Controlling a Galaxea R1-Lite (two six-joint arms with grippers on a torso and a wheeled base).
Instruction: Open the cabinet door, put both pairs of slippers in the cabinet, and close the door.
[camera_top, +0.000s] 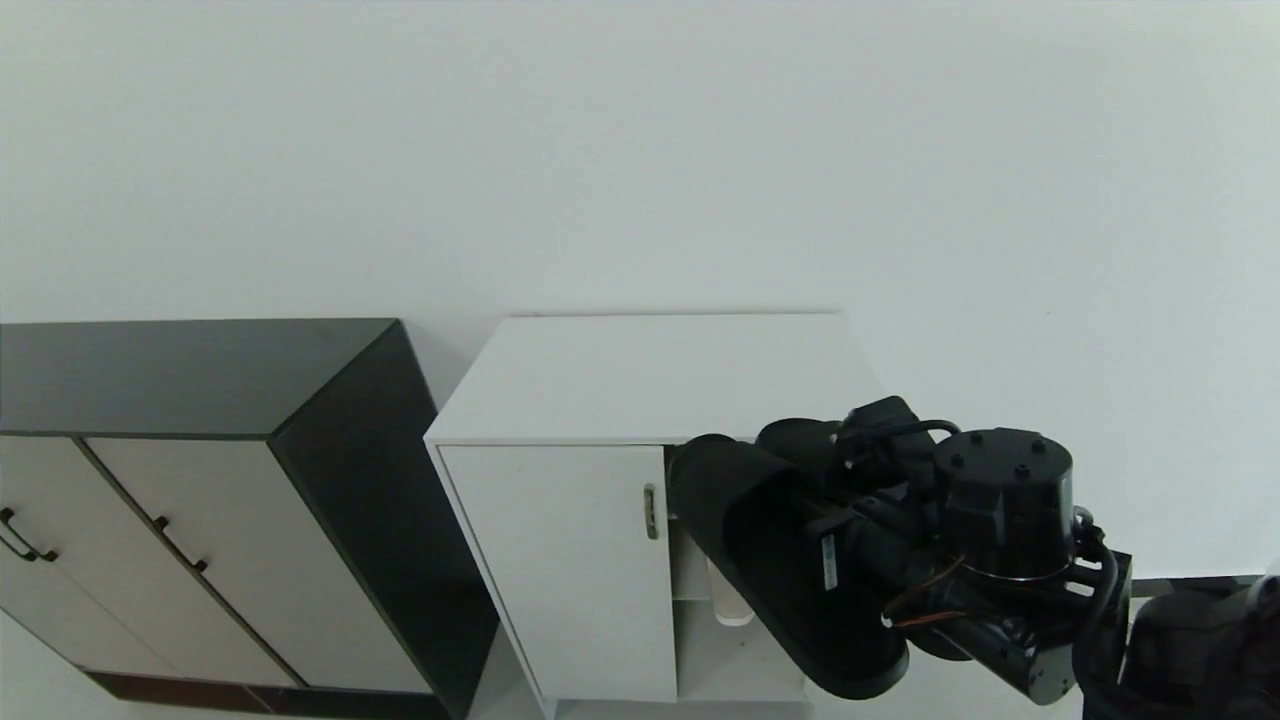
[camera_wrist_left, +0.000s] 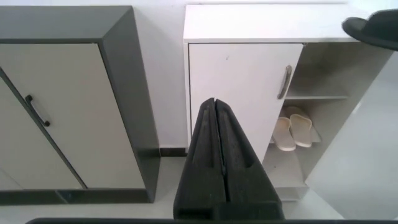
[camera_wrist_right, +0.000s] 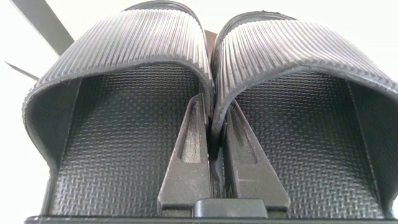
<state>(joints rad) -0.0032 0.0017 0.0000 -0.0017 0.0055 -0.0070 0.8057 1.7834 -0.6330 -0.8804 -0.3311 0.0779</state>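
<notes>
The white cabinet (camera_top: 640, 380) stands against the wall. Its left door (camera_top: 560, 560) is closed, with a metal handle (camera_top: 650, 511), and its right half stands open. My right gripper (camera_wrist_right: 211, 109) is shut on the inner edges of a pair of black slippers (camera_top: 780, 550), held side by side in front of the open half at the height of the cabinet's top. A pair of white slippers (camera_wrist_left: 295, 130) lies on a shelf inside the open compartment (camera_wrist_left: 323, 81). My left gripper (camera_wrist_left: 215, 102) is shut on nothing, low and back from the closed door (camera_wrist_left: 242, 81).
A larger cabinet with a dark top and pale doors (camera_top: 200, 380) stands close to the left of the white one. A plain wall rises behind both. Pale floor (camera_wrist_left: 168, 171) lies in front of the cabinets.
</notes>
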